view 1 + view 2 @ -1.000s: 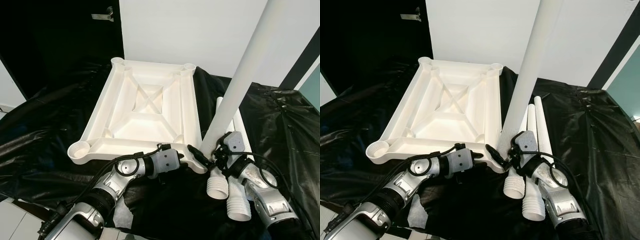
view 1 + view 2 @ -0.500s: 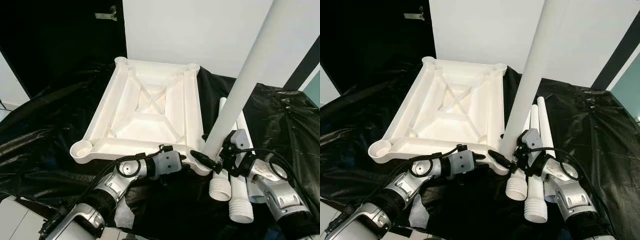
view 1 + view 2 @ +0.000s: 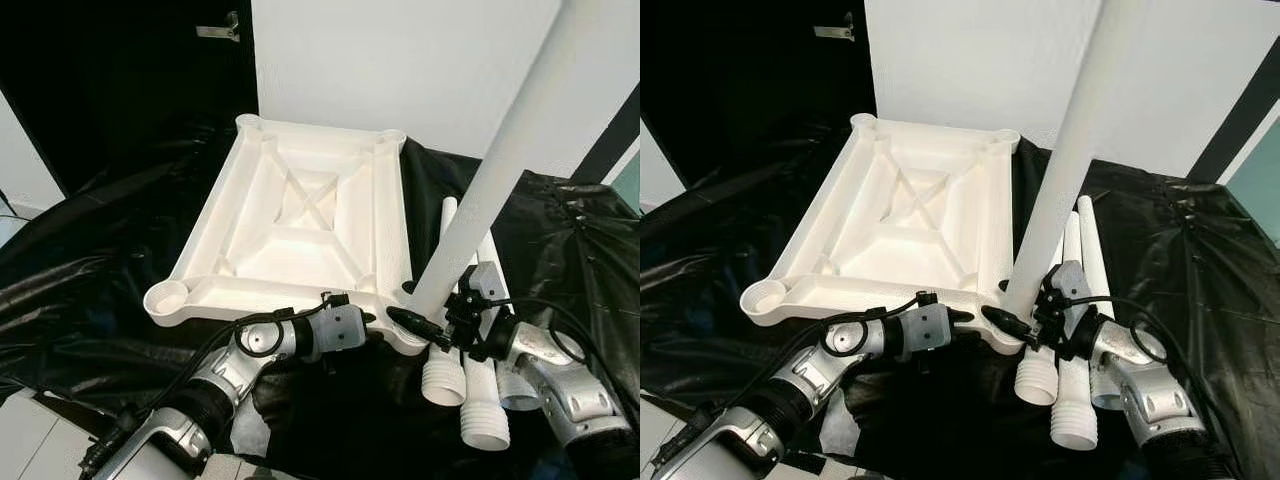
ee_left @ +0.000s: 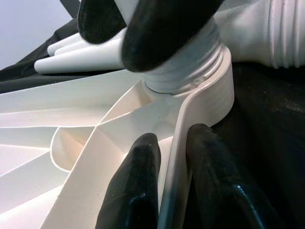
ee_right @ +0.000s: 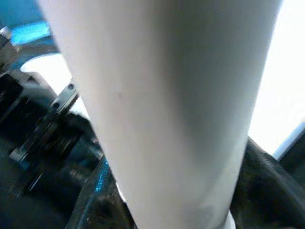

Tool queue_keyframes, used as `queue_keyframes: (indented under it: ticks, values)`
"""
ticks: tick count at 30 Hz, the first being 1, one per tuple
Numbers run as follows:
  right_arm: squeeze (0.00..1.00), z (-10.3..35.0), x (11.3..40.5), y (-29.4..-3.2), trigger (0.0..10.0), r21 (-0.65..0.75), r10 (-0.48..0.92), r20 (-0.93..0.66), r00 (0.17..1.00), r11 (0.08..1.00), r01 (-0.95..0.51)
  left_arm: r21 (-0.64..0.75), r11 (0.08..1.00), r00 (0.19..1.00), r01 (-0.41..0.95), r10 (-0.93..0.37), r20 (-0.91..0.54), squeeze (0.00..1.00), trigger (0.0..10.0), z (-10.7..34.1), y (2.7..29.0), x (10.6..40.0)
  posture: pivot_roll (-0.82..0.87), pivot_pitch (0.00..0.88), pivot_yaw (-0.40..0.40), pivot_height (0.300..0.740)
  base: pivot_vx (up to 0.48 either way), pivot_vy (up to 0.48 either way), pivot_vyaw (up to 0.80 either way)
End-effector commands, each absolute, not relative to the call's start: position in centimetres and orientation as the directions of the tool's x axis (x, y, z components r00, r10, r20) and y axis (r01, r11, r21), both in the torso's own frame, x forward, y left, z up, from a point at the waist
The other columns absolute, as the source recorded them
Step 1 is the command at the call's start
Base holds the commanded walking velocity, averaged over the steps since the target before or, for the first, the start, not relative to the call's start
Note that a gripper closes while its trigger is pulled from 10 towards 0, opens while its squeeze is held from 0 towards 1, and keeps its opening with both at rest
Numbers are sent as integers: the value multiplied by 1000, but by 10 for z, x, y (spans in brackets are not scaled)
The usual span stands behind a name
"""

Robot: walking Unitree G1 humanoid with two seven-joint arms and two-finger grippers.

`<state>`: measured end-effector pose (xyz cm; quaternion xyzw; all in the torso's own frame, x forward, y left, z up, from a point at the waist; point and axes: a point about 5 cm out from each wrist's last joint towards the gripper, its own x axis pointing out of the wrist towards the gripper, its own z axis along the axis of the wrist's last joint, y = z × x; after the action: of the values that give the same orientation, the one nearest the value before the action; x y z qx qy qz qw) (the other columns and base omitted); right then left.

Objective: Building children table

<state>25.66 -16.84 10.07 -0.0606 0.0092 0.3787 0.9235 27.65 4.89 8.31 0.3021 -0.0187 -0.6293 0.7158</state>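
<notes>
The white tabletop [image 3: 200, 285] lies upside down on black sheeting. A long white leg [image 3: 500, 170] stands upright, leaning a little right, with its threaded end [image 4: 186, 71] in the near right corner socket. My right gripper [image 3: 428, 322] is open around this leg just above the socket; the right wrist view has the leg [image 5: 162, 105] close up. My left gripper [image 3: 366, 320] is shut on the tabletop's near rim beside that corner, one finger [image 4: 138, 186] inside the rim and one outside.
Three loose white legs [image 3: 482, 400] lie side by side right of the tabletop, threaded ends towards me. The near left socket [image 3: 165, 298] and both far sockets [image 3: 250, 122] hold nothing. A white wall and a dark door [image 3: 130, 70] stand behind.
The view has shifted slightly. My right forearm has swung out to the right with its fingers open around the leg's base. The left gripper holds the rim as before.
</notes>
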Motion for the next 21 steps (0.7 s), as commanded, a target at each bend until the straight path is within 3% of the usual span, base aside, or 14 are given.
queue_keyframes:
  ticks: [1,6,12,13,14,15,16,17,21]
  values:
    - [0,82,239,-180,0,-119,450,-10,893,886,-448,348,-116,80,930,-862,-500,0,10000,56,60,261,262,0,-97,740,0,0,0]
    - [0,90,235,-177,0,-67,284,103,953,958,-278,343,-107,84,933,-864,-496,0,10000,56,63,259,261,0,-94,740,0,0,0]
    - [0,91,238,-176,0,-72,267,103,958,963,-260,335,-111,80,936,-859,-506,0,10000,53,65,258,261,0,-93,740,0,0,0]
    - [0,90,240,-176,1725,-77,266,93,959,963,-260,337,-109,81,935,-860,-505,0,10000,54,65,258,259,0,-93,740,0,0,0]
    - [0,90,240,-176,1725,-77,266,93,959,963,-260,337,-109,81,935,-860,-505,0,10000,54,65,258,259,0,-93,740,0,0,0]
    - [0,89,241,-176,6941,-86,268,74,961,961,-261,339,-108,83,934,-860,-503,0,10000,55,64,259,259,0,-95,740,0,0,0]
    - [114,88,242,-175,10000,-94,261,65,963,962,-255,341,-108,84,934,-861,-502,0,10000,55,64,260,258,0,-95,740,0,0,0]
    - [1000,87,243,-176,10000,-83,261,63,963,963,-256,342,-107,85,934,-861,-501,0,10000,55,63,260,257,0,-96,740,0,0,0]
    - [1000,88,250,-174,10000,-60,338,28,941,940,-336,340,-108,82,934,-863,-499,0,10000,55,62,259,250,0,-95,740,0,0,0]
